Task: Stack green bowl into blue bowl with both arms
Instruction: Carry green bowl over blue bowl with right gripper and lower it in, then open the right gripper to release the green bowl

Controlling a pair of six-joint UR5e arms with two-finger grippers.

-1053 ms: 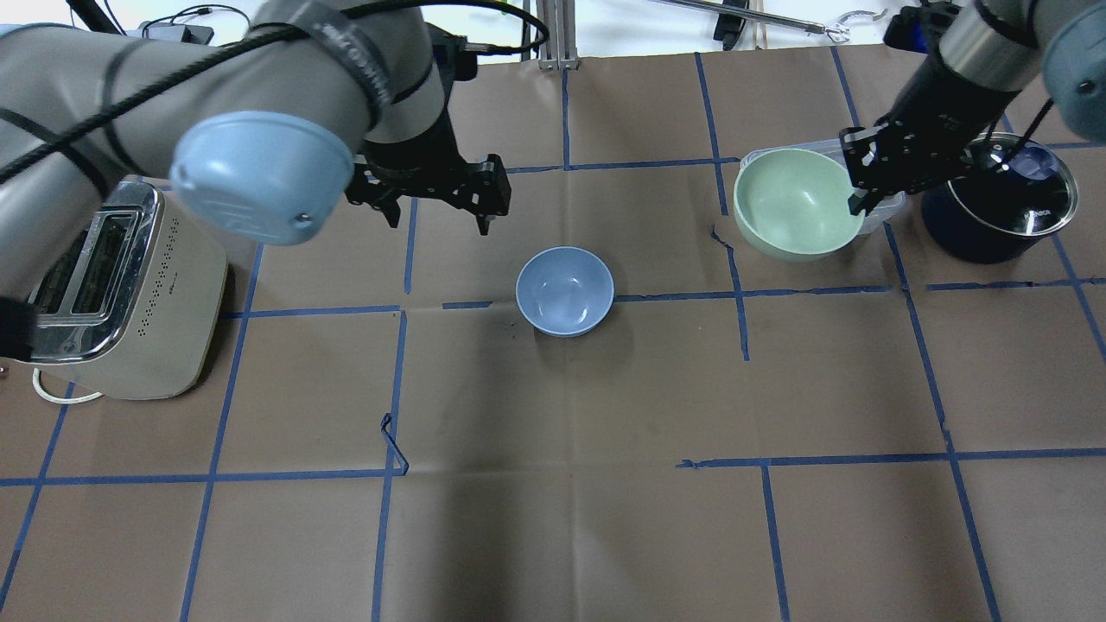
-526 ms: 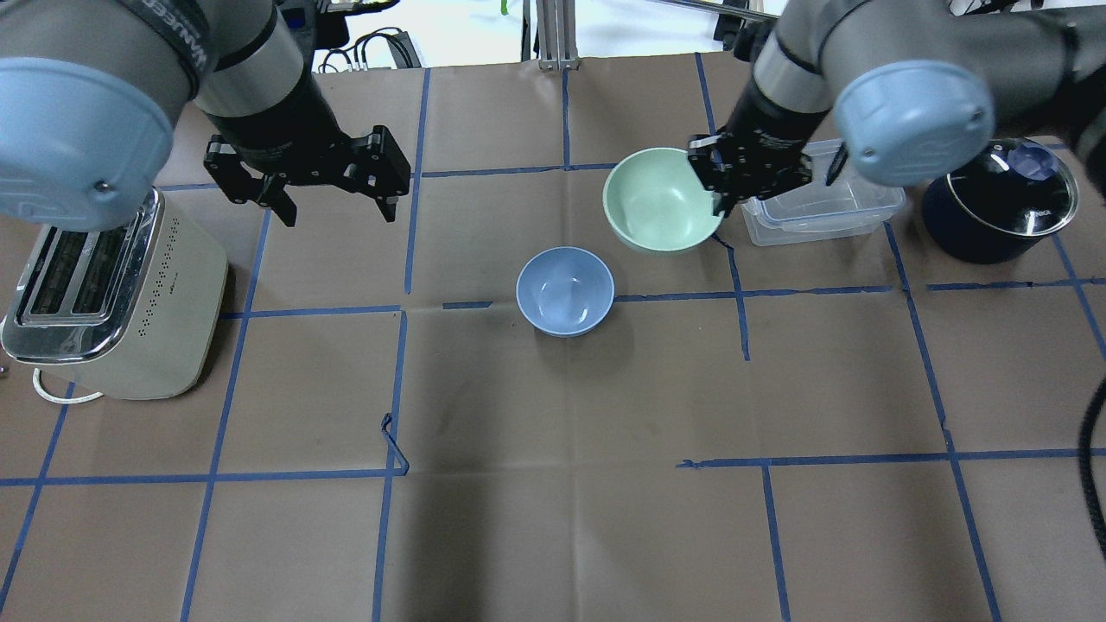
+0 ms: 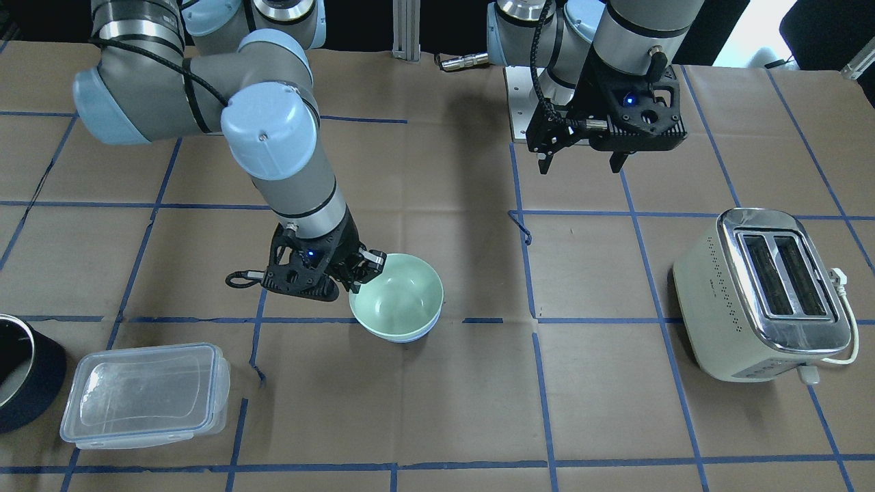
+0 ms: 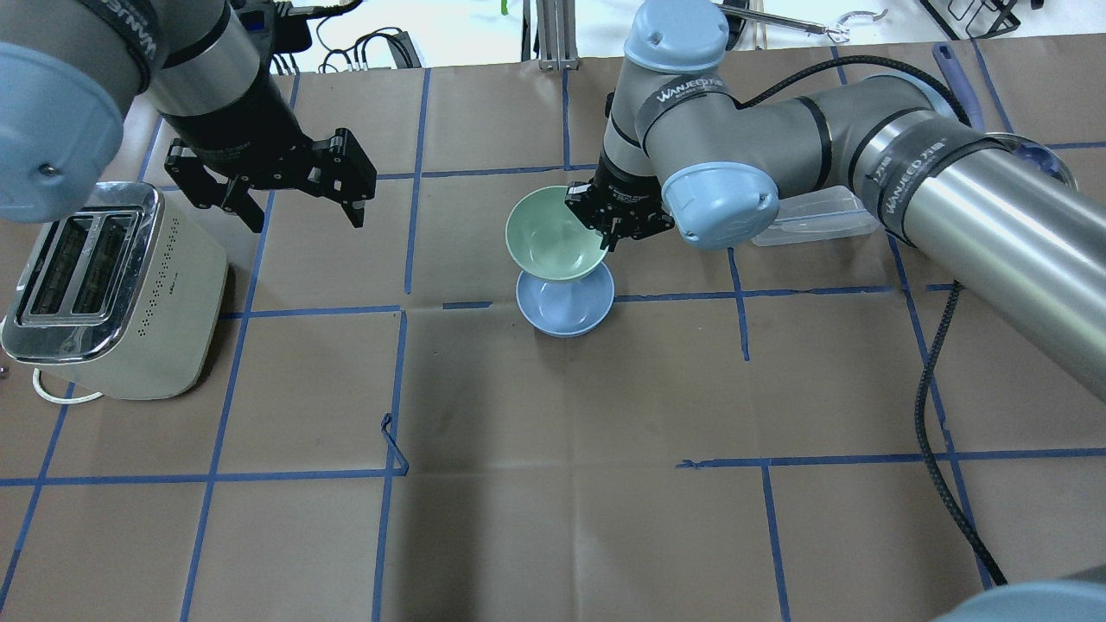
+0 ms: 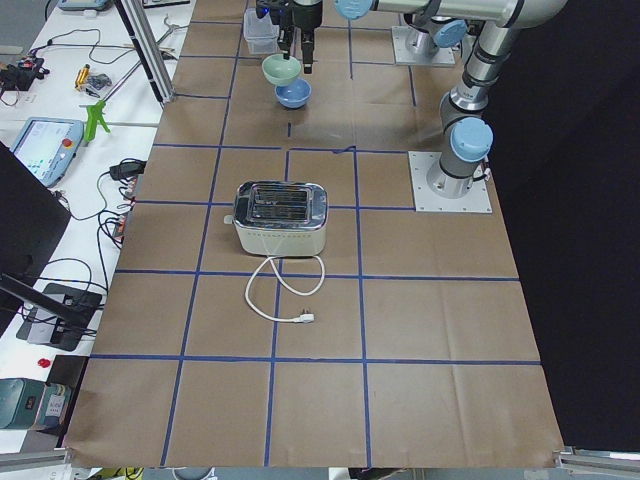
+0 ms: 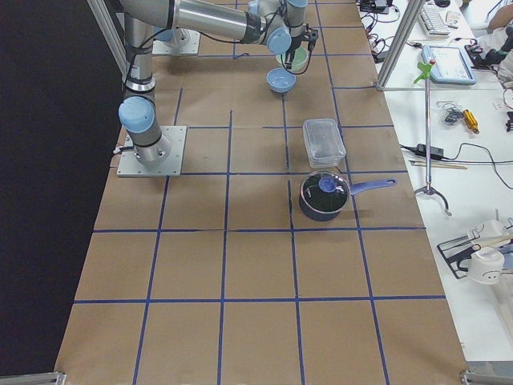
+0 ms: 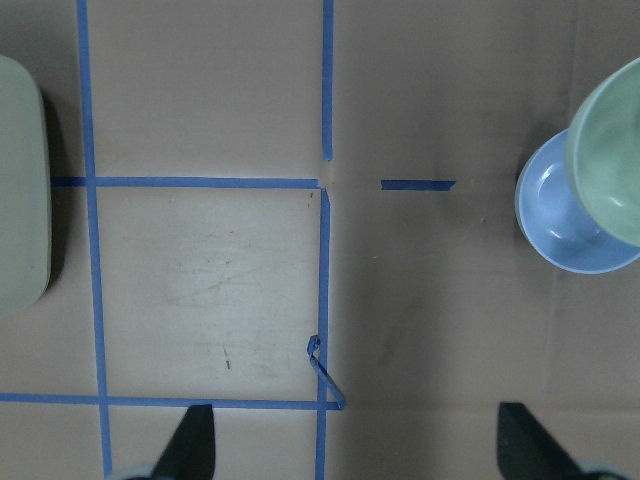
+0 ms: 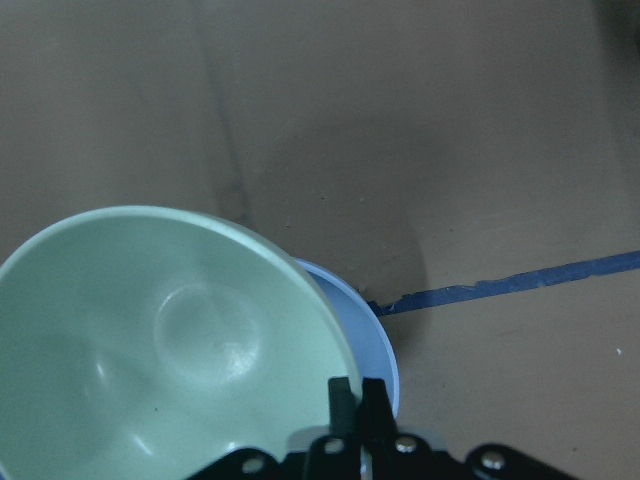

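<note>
The pale green bowl (image 4: 553,235) hangs upright in my right gripper (image 4: 609,235), which is shut on its rim on the right side. It is held a little above the pale blue bowl (image 4: 566,313), which sits on the table's middle. In the front view the green bowl (image 3: 400,294) covers all but a sliver of the blue bowl (image 3: 405,337). The right wrist view shows the pinched green rim (image 8: 170,340) over the blue bowl (image 8: 383,350). My left gripper (image 4: 307,220) is open and empty, above the table by the toaster, well left of both bowls.
A cream toaster (image 4: 112,294) with its cord stands at the left edge. A clear lidded container (image 4: 821,220) and a dark blue pot with a glass lid (image 6: 325,195) are on the right. Blue tape lines cross the brown paper table cover.
My right gripper carried the green bowl leftward from beside the clear container to over the blue bowl. My left gripper drew back to the left, toward the toaster, still open.
</note>
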